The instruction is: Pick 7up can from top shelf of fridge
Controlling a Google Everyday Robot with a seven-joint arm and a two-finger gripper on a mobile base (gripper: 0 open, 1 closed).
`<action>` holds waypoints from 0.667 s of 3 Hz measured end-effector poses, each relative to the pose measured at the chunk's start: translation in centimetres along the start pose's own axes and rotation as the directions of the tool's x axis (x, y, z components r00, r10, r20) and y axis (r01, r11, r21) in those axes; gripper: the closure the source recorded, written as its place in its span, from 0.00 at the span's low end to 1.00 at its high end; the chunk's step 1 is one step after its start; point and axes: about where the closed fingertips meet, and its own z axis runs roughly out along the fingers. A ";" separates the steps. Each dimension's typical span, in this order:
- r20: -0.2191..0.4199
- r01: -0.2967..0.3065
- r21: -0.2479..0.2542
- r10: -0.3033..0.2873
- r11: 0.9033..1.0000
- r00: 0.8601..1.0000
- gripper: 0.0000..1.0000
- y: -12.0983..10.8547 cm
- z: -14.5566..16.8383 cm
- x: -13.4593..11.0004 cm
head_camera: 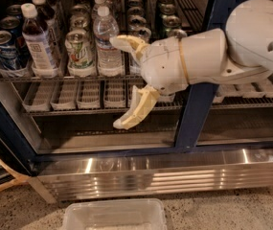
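The 7up can (80, 51), silvery-white with green lettering, stands at the front of a lane on the top shelf (50, 76) of the fridge (198, 104). My gripper (121, 83) is open and empty, its pale fingers spread one above the other. The upper fingertip (121, 42) is in front of a clear water bottle (107, 40), just right of the can and not touching it. The lower fingertip (126, 122) hangs below the rack underneath. My white arm comes in from the right, across the dark blue door post.
A blue can (4, 49) and a dark-drink bottle (38, 37) stand left of the 7up can. Darker cans (169, 23) fill the lanes behind. A lower rack holds bare lane trays (78, 96). A ribbed steel base panel (150, 174) and a plastic bin (114, 214) lie below.
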 end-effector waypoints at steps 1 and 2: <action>-0.071 -0.045 -0.060 0.040 0.997 0.997 0.00 0.9 4.7 2.4; -0.229 -0.092 -0.025 0.084 0.995 0.970 0.00 2.5 8.0 5.4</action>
